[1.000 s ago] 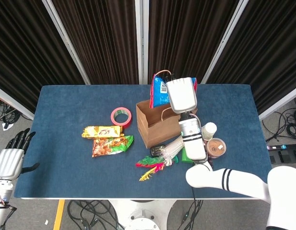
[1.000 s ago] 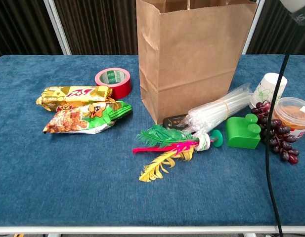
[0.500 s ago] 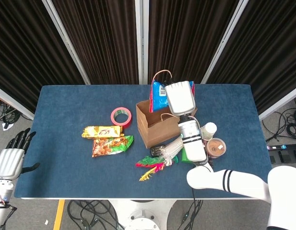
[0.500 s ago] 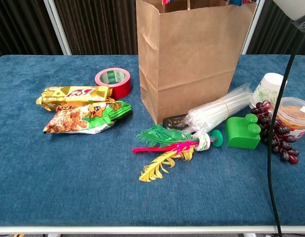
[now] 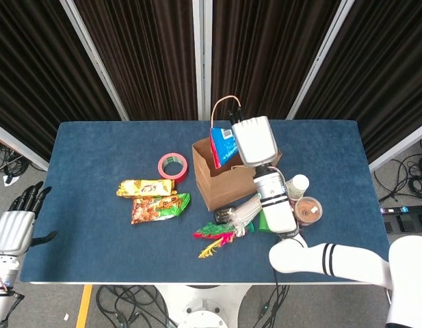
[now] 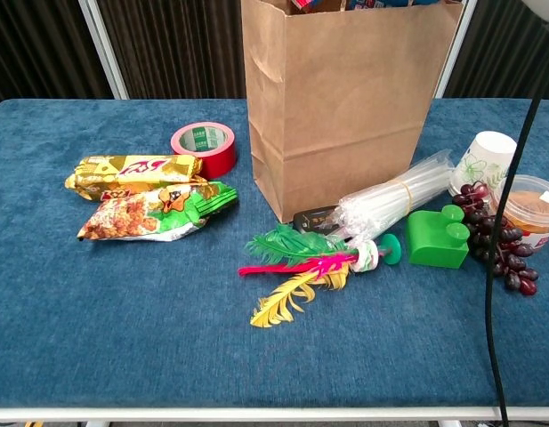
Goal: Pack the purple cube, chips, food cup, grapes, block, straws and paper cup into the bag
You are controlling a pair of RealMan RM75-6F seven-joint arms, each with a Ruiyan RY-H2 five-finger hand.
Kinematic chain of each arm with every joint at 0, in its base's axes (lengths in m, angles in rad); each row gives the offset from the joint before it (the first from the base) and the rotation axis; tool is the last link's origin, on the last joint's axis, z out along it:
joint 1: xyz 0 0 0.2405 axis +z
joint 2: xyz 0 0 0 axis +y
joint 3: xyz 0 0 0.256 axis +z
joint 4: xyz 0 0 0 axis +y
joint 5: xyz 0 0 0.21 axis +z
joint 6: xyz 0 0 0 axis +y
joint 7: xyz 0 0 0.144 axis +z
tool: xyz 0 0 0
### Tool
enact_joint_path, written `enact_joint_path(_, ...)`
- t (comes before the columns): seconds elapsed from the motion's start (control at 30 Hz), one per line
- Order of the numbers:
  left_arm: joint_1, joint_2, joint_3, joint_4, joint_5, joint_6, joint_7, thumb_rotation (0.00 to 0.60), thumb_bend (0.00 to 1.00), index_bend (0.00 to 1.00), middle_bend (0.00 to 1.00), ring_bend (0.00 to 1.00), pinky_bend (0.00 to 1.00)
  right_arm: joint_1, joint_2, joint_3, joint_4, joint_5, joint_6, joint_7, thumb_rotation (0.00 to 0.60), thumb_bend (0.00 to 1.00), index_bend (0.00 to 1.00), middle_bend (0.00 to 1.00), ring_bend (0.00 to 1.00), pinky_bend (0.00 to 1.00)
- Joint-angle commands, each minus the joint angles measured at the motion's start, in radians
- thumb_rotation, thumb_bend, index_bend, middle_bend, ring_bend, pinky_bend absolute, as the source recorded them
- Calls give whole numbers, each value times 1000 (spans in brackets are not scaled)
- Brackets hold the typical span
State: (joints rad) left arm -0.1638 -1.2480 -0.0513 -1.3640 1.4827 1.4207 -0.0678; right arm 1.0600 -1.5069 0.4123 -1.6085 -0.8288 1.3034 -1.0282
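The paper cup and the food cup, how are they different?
The paper cup is white with a leafy print and stands upright; the food cup is clear plastic, stands upright and holds something orange-brown. The paper cup looks taller and narrower; the food cup is squat and wide. The paper cup's mouth is open; the food cup seems lidded. Both sit on the table beside the grapes.

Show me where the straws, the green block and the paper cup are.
straws (image 6: pixel 394 200), chest view, middle of the bundle
green block (image 6: pixel 437 239), chest view, front face
paper cup (image 6: pixel 481 162), chest view, patterned side wall
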Motion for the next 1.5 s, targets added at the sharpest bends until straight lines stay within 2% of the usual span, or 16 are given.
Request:
enact_joint_path(0.03,-1,1,0,-2,0,-1,1,600,85,114,88,35,196,-11,29,-5,-36,-22,14,10,600,0,278,310,796,839)
enact_joint_path(0.33,2,1,2,-7,11,11,2,600,84,114,88,35,196,-67,179,-63,-262,-59,28,-33,600,0,278,309,796,839)
enact_joint_path(0.43,0,0,3,-11,15,12,7,600,85,114,88,35,196,-79,209,-65,-314,-88,50,-28,600,0,278,310,796,839)
enact_joint_path(0.6,2,-1,4,-14,13,14,11,600,84,114,87,35,196,-114,241,-52,-355,-144,113,19,600,0,278,333,797,839)
enact_joint_path(0.73,0,0,3,-12,10,8,8,600,84,114,88,35,196,-166,301,-51,-375,-169,160,51,600,0,281,351,797,839)
enact_joint_path(0.9,-4,-1,1,-16,14,9,9,600,84,114,87,35,195,-231,393,-80,-416,-60,161,5,600,0,315,349,797,839)
enact_joint_path(1.07,-6,-4,5,-16,19,8,11,600,84,114,87,35,196,-295,458,-148,-426,41,119,4,600,0,331,361,797,839)
enact_joint_path(1.33,-6,-1,8,-23,32,17,11,600,84,114,88,35,196,-348,445,-228,-349,127,1,102,600,0,332,374,798,839)
enact_joint_path(1.5,-7,1,9,-27,29,13,17,600,85,114,88,35,196,-366,426,-288,-314,180,-72,115,600,0,332,378,798,840)
